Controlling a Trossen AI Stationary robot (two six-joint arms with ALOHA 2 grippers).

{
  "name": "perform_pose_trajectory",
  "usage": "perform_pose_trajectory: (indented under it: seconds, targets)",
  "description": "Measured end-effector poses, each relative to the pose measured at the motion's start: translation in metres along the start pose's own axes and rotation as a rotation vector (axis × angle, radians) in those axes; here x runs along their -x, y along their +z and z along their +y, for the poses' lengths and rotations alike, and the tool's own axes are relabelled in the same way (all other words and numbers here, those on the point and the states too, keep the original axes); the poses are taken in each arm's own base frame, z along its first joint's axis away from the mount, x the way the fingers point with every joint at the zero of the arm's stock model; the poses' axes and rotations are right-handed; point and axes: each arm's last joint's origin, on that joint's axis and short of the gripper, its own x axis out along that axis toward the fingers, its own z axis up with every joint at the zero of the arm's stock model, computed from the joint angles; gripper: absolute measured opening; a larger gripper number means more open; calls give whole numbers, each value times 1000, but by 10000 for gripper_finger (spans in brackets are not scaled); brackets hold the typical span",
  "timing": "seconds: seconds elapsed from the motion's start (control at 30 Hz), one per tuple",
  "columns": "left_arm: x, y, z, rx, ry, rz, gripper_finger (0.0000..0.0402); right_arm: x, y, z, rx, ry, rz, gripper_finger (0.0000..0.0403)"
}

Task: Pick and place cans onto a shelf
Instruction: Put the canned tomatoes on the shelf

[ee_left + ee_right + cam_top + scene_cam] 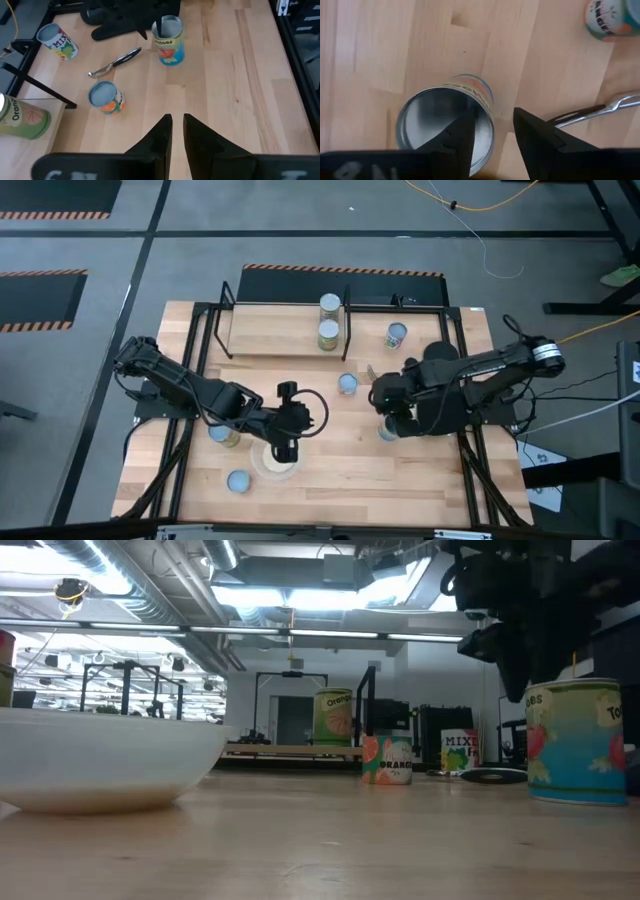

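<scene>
An open-topped can with a red, green and blue label stands upright on the table right of centre. My right gripper hangs over it, pointing down and open. One finger is over the can's hollow and the other is outside its wall. My left gripper hovers above the white bowl, its fingers almost together with nothing between them. Two cans stand on the shelf. More cans stand on the table.
A metal utensil lies on the table between the open can and the shelf. The shelf's black posts and the table's black frame rails stand around the work area. Bare wood shows along the near edge.
</scene>
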Motion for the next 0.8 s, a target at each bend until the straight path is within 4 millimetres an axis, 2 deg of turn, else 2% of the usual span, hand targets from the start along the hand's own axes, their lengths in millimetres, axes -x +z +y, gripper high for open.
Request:
perform_pose_trajectory:
  seconds: [0.27,0.63,0.8]
  targets:
    - [0,0,0,44,1,0,39,-5,3,0,38,10,13,130]
    - [0,0,1,44,27,-8,39,-6,4,0,17,17,7,10]
    - [0,0,1,44,28,-8,39,-7,6,0,-17,16,-14,8]
